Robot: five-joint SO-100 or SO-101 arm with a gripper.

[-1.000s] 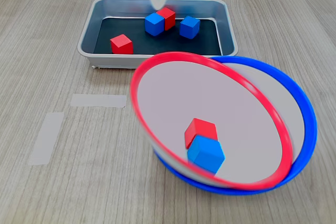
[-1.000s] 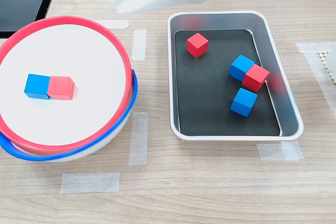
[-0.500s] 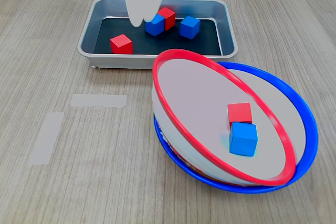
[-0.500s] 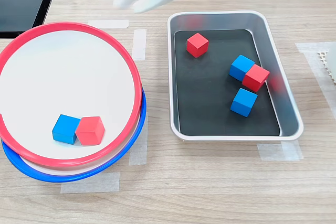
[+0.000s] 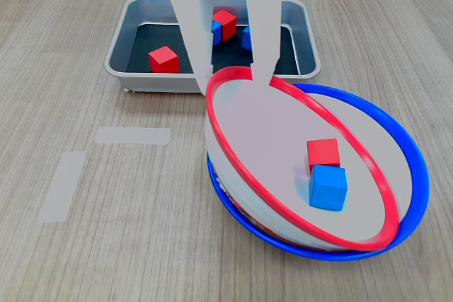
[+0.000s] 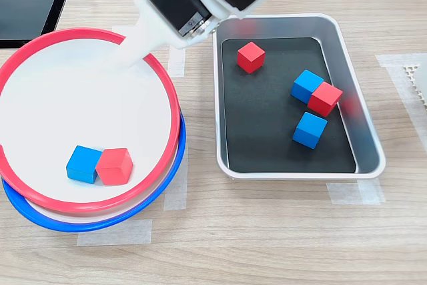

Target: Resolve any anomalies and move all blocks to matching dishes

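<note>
The red-rimmed dish (image 5: 233, 167) (image 6: 40, 45) sat nested, tilted, inside the blue-rimmed dish (image 5: 414, 153) (image 6: 175, 158), occupying the lower right of the first exterior view and the left of the second exterior view. Inside it, one red block (image 5: 323, 153) (image 6: 115, 166) and one blue block (image 5: 328, 187) (image 6: 83, 163) lay touching each other. The white gripper (image 5: 235, 76) (image 6: 123, 55) reached down from the top centre of the first exterior view with its two fingers spread apart, released, their tips standing at the far rim of the red-rimmed dish and grasping nothing. The grey metal tray (image 5: 117, 54) (image 6: 370, 145) at the upper centre of the first exterior view held four blocks: a lone red block (image 5: 163, 59) (image 6: 251, 57), a blue block (image 6: 306, 86) touching a red block (image 5: 225, 25) (image 6: 325, 99), and a separate blue block (image 6: 310, 130). Pale tape strips (image 5: 133, 135) (image 6: 176, 176) lay on the wooden table (image 5: 71, 245) (image 6: 280, 231).
</note>
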